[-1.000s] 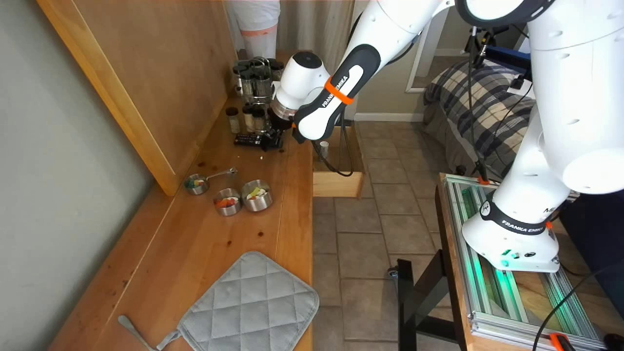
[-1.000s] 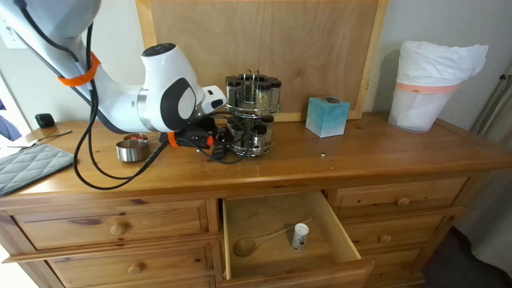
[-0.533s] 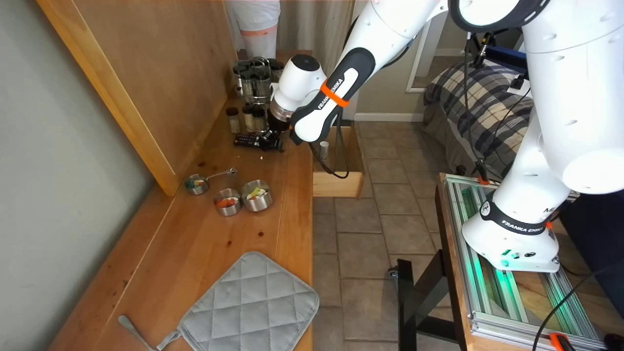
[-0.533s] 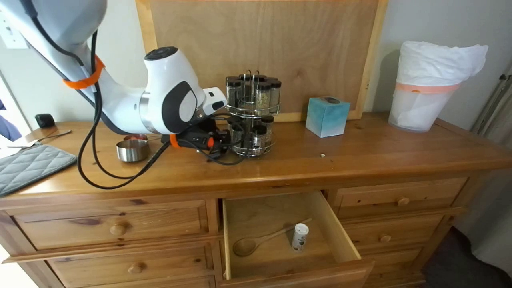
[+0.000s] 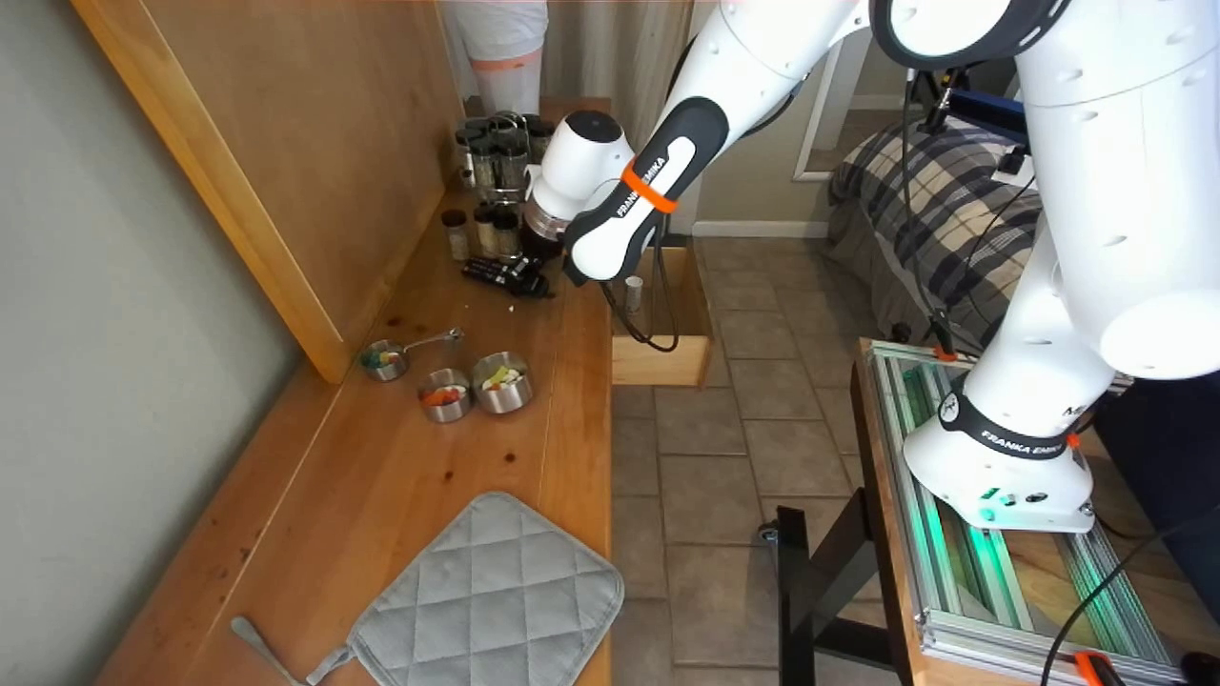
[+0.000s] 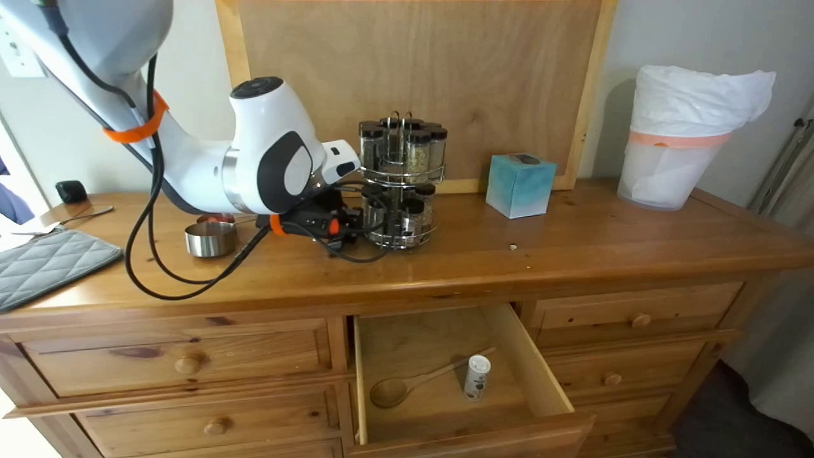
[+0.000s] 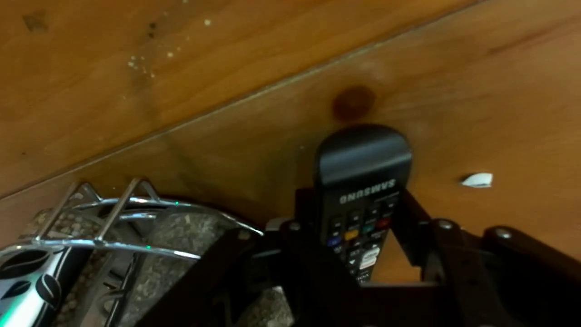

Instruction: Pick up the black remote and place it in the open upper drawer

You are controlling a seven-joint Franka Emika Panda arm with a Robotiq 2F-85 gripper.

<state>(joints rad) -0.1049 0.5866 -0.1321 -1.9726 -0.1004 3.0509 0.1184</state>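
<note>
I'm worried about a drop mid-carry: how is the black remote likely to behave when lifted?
The black remote should stay stiff; its oblong casing shows no bend. It may be slightly slippery, since its rounded end has a smooth sheen. That end juts past the hand, so the remote could tilt if held off-centre.

I have my hand point(image 5: 521, 277) at the black remote point(image 5: 485, 271), near the little jars point(image 5: 457, 238). A grey pot holder point(image 5: 491, 593) lies on the wooden counter point(image 5: 400, 486), and the drawer point(image 5: 660, 360) stands open.

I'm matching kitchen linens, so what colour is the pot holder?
The pot holder is grey with quilted squares, seen best in an exterior view.
</note>
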